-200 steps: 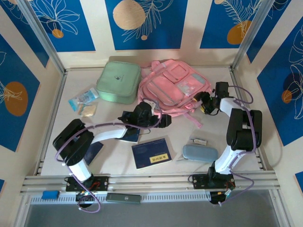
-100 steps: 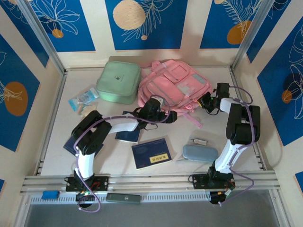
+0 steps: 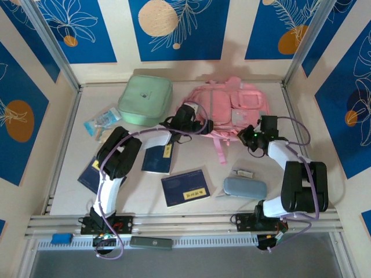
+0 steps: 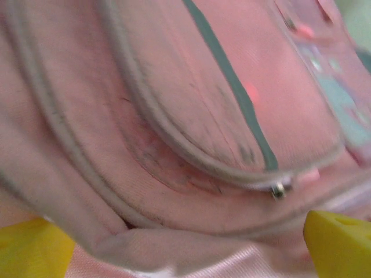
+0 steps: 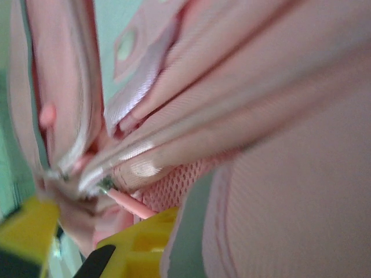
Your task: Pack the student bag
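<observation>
Pinching student bag [image 3: 223,107], lying at 1 o'clock on table [image 3: 72,153], with right gripper [image 3: 250,138] at its 4 o'clock edge; holding left gripper [image 3: 197,124] spread at 9 o'clock. Risking thin fabric slipping free under pull.

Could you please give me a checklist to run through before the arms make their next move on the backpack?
1. Right claw shut on the backpack edge: ok.
2. Left claw open over the fabric: ok.
3. Zip pull in the left claw's view: ok.
4. Backpack unzipped for packing: cannot tell.
5. Blue book lying free on the table: ok.
</observation>
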{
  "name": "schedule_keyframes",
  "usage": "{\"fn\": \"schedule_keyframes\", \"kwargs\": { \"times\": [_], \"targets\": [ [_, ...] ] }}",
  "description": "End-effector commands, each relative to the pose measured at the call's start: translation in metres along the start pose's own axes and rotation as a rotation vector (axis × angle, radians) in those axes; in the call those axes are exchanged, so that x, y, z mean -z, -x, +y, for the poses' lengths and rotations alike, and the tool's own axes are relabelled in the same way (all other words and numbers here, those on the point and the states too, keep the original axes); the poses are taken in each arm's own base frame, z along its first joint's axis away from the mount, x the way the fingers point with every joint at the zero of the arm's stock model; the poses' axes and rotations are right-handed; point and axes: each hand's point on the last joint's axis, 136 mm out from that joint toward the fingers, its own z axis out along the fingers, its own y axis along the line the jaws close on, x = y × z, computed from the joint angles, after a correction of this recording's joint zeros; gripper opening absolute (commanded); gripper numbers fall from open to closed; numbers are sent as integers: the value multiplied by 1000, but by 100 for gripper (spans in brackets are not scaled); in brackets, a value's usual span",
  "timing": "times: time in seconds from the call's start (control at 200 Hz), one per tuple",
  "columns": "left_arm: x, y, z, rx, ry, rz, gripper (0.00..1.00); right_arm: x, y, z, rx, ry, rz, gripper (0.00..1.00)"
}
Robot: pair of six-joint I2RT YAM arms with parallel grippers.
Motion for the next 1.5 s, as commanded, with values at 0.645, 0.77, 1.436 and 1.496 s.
{"fn": "schedule_keyframes", "kwargs": {
  "times": [0.645, 0.77, 1.436, 1.496],
  "targets": [
    [96, -77, -83, -90, -114, 175, 83, 16, -35, 33, -158, 66, -15, 0],
    [85, -88, -109, -191, -96, 171, 77, 14, -36, 35, -167, 69, -7, 0],
    [21, -100, -102, -259, 23, 129, 51, 8, -33, 47, -246, 94, 35, 0],
    [14, -102, -99, -250, 40, 134, 49, 7, -34, 47, -250, 99, 36, 0]
  ]
}}
